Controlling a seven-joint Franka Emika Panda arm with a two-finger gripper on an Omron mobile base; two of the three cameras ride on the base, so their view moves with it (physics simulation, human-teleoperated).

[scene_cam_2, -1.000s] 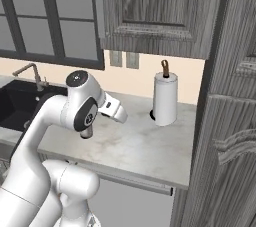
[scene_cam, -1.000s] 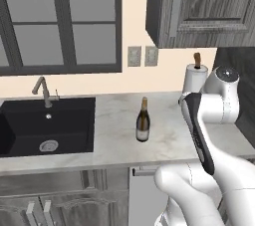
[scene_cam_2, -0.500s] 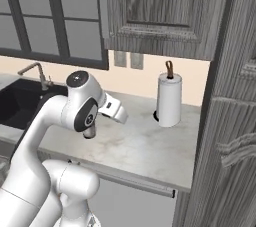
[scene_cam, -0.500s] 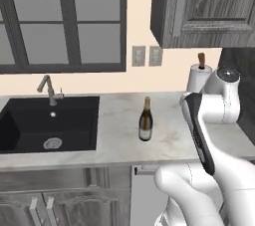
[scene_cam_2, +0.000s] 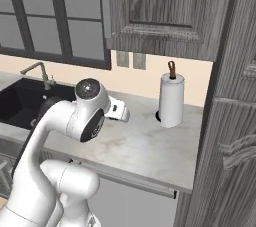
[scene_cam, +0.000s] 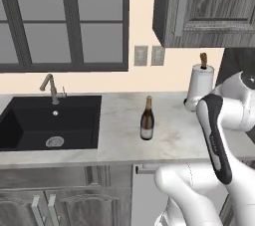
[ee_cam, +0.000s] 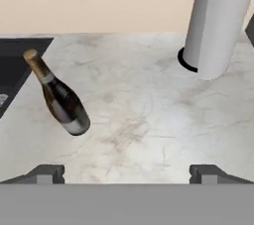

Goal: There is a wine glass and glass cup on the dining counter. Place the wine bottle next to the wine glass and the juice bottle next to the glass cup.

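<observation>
The wine bottle (scene_cam: pixel 146 119) (ee_cam: pixel 59 95) stands upright on the marble counter (scene_cam: pixel 174 135), between the black sink (scene_cam: pixel 47 123) and the paper towel roll (scene_cam: pixel 199 86). The gripper (ee_cam: pixel 126 173) hovers above the counter, fingers wide apart, holding nothing.

No legible text, perhaps from blur.

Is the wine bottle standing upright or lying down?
Upright: the wine bottle stands on its base on the counter, neck up.
</observation>
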